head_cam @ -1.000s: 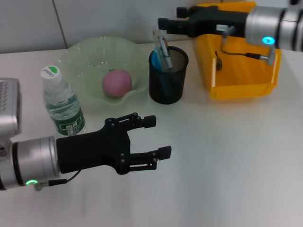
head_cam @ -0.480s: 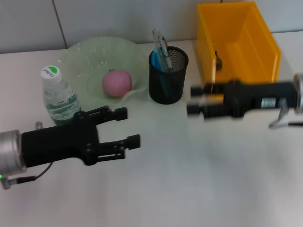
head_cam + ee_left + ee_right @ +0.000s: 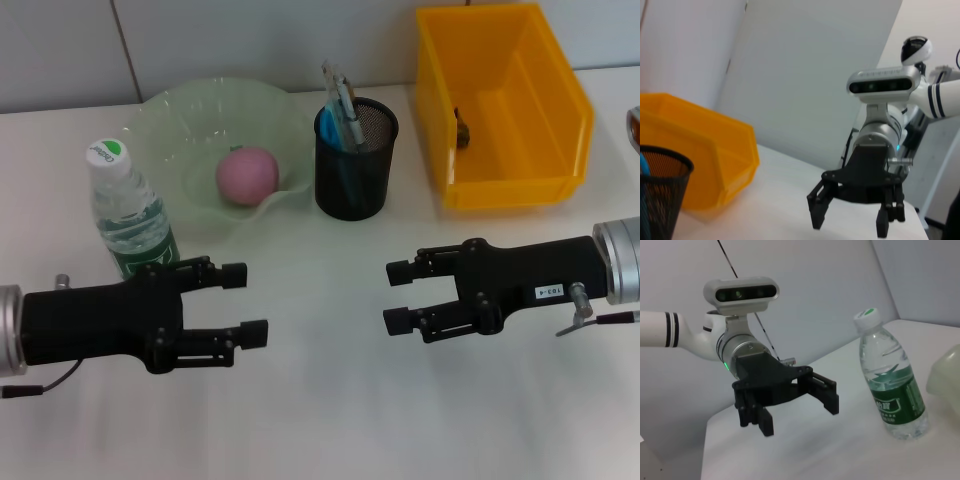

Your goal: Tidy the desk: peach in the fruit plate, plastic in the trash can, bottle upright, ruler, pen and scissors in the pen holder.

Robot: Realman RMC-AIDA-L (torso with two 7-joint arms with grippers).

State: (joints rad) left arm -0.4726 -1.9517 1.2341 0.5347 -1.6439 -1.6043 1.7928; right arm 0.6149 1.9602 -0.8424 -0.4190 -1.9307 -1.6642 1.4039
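Observation:
A pink peach (image 3: 247, 175) lies in the pale green fruit plate (image 3: 170, 115). A water bottle (image 3: 130, 215) with a green label stands upright left of the plate; it also shows in the right wrist view (image 3: 892, 390). The black mesh pen holder (image 3: 355, 170) holds pens and other long items. The yellow bin (image 3: 500, 100) has a small dark thing (image 3: 461, 128) inside. My left gripper (image 3: 245, 302) is open and empty, low over the table in front of the bottle. My right gripper (image 3: 395, 295) is open and empty, facing it from the right.
White table (image 3: 320, 420) with a wall behind. The left wrist view shows my right gripper (image 3: 849, 222), the yellow bin (image 3: 700, 150) and the pen holder (image 3: 660, 190). The right wrist view shows my left gripper (image 3: 795, 412) and the plate's rim (image 3: 945, 372).
My right arm has come away from above the yellow bin, down and forward to the table's front right. My left arm has drawn back to the left.

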